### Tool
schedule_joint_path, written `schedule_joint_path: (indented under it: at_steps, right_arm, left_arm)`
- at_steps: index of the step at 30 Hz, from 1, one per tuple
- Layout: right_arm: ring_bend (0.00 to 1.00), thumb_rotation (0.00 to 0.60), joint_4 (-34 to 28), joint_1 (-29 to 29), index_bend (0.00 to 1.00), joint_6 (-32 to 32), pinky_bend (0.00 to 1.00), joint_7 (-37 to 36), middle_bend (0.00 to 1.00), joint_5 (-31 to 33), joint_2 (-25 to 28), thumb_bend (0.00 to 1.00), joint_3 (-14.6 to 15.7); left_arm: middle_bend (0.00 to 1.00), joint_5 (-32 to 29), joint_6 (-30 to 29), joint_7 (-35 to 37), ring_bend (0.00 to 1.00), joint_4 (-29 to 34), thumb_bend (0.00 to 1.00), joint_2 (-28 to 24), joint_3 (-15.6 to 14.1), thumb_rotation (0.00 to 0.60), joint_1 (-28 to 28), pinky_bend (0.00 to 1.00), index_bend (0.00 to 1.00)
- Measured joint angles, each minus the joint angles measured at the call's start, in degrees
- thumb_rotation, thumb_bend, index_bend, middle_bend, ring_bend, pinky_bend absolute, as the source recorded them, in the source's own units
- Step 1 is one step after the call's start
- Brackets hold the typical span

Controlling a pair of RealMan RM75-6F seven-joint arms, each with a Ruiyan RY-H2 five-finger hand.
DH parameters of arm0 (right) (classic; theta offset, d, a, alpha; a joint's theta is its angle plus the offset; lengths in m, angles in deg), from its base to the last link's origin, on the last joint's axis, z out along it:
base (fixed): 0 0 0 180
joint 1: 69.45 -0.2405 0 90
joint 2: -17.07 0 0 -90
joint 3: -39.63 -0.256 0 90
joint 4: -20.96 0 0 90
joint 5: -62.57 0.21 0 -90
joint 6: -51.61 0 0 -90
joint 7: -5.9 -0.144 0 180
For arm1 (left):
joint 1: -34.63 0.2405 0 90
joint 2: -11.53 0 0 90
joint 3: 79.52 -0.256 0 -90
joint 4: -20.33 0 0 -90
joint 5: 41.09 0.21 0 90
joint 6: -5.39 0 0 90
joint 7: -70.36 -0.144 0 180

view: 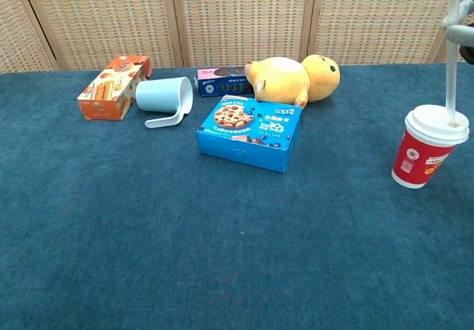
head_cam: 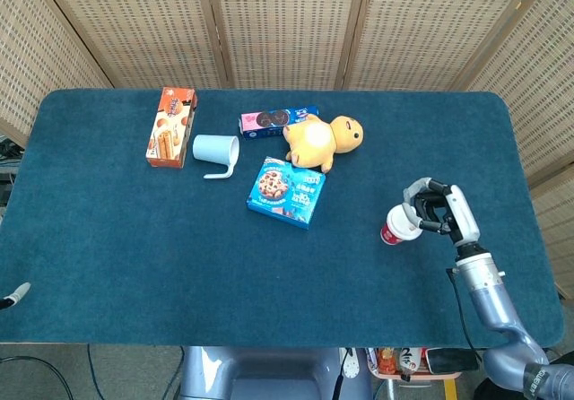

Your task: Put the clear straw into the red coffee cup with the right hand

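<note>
The red coffee cup (view: 421, 152) with a white lid stands upright at the table's right side, also seen in the head view as the cup (head_cam: 395, 226). The clear straw (view: 450, 64) stands nearly upright above it, its lower end at the lid's hole. My right hand (head_cam: 436, 209) is just right of the cup and pinches the straw high up; in the chest view only a bit of the hand (view: 464, 21) shows at the right edge. Only a small pale tip (head_cam: 13, 294) at the left edge shows where my left hand might be.
A blue cookie box (head_cam: 286, 190), a yellow plush toy (head_cam: 322, 141), a dark biscuit pack (head_cam: 277, 120), a light-blue mug (head_cam: 215, 151) on its side and an orange box (head_cam: 171, 126) lie at the middle and back left, well away from the cup.
</note>
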Motion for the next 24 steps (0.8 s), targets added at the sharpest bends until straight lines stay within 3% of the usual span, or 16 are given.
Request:
schedule_joint_path:
  at_steps: [12, 24]
  right_arm:
    - [0.74, 0.600, 2.47, -0.02, 0.73, 0.68, 0.94, 0.33, 0.89, -1.70, -1.40, 0.48, 1.24]
    - [0.74, 0.600, 8.84, -0.29, 0.73, 1.97, 0.92, -0.78, 0.88, -3.75, -4.56, 0.48, 2.77]
  left_arm:
    - [0.00, 0.03, 0.00, -0.21, 0.00, 0.04, 0.11, 0.10, -0.08, 0.600, 0.00, 0.00, 0.00]
    - [0.00, -0.09, 0.28, -0.29, 0.00, 0.02, 0.11, 0.16, -0.11, 0.600, -0.12, 0.00, 0.00]
